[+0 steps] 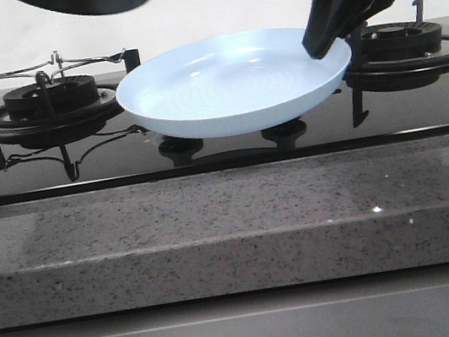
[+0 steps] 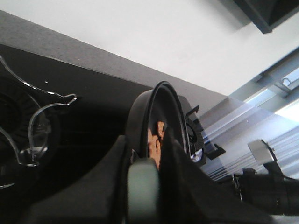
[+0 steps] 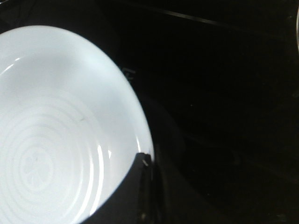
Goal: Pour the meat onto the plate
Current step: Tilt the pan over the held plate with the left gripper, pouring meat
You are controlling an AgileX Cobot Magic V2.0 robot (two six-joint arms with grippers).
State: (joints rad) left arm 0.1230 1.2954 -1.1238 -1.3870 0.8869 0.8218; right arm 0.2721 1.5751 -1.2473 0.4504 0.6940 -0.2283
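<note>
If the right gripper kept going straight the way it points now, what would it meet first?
The right gripper slants down and leftward, its tip at the right rim of the pale blue plate. It would probably meet that rim first; it may already be touching or holding it, though that is unclear.

The plate (image 1: 229, 91) is a pale powder blue, with faint concentric rings pressed into the middle; up close it washes out nearly white. The meat (image 2: 155, 140) is orangey reddish-brown bits against the inside of a black pan (image 2: 140, 116). The stovetop (image 1: 120, 155) is glossy black glass, and the burner grates (image 1: 47, 98) are black too. There's a shiny silver wire stand (image 1: 54, 65) on the left burner. The counter (image 1: 234, 227) is grey speckled stone with dark flecks. The wall (image 1: 208, 9) behind is plain off-white. Both grippers look black.
</note>
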